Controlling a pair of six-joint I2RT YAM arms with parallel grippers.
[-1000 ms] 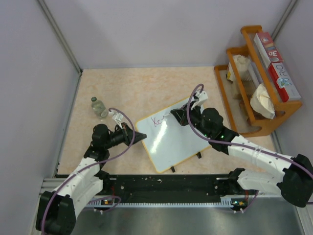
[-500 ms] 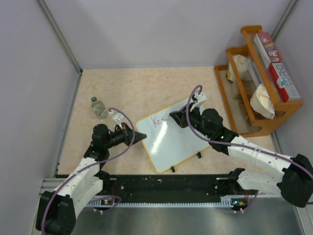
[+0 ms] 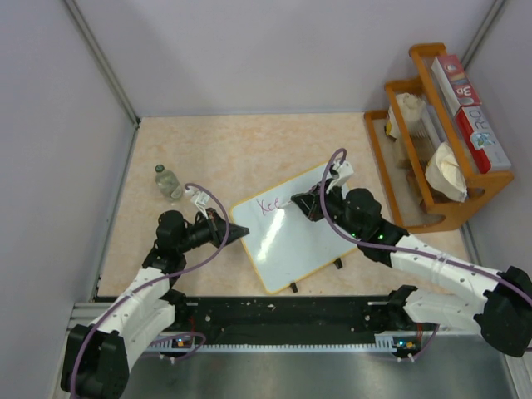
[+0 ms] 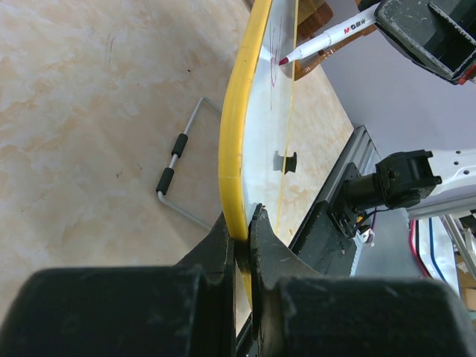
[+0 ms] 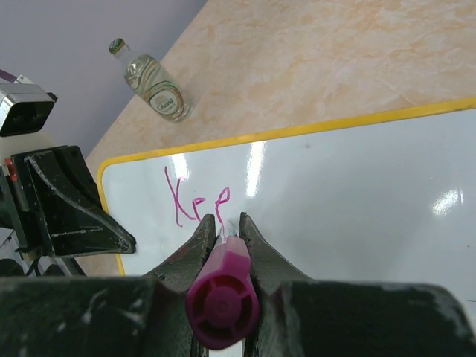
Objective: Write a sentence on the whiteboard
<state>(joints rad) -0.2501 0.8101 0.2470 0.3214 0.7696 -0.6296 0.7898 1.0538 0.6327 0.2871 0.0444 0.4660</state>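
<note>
The whiteboard (image 3: 291, 233) with a yellow rim lies tilted on the tan table; it also shows in the right wrist view (image 5: 357, 186) and edge-on in the left wrist view (image 4: 236, 126). The sentence (image 5: 197, 202) reads "Kee" in purple-pink near the board's upper left corner (image 3: 270, 204). My left gripper (image 3: 241, 232) is shut on the board's left rim (image 4: 242, 223). My right gripper (image 3: 298, 200) is shut on a purple-capped marker (image 5: 223, 294), whose tip (image 4: 285, 60) touches the board just right of the letters.
A small glass bottle (image 3: 169, 182) stands left of the board, also in the right wrist view (image 5: 152, 82). A wooden rack (image 3: 432, 141) with boxes and cloths stands at the right. A wire stand (image 4: 181, 175) lies under the board. Black clips (image 3: 337, 263) are on its near edge.
The second "e" has been added after "Ke". My right gripper with the marker has moved slightly right along the line. The left arm has not moved.
</note>
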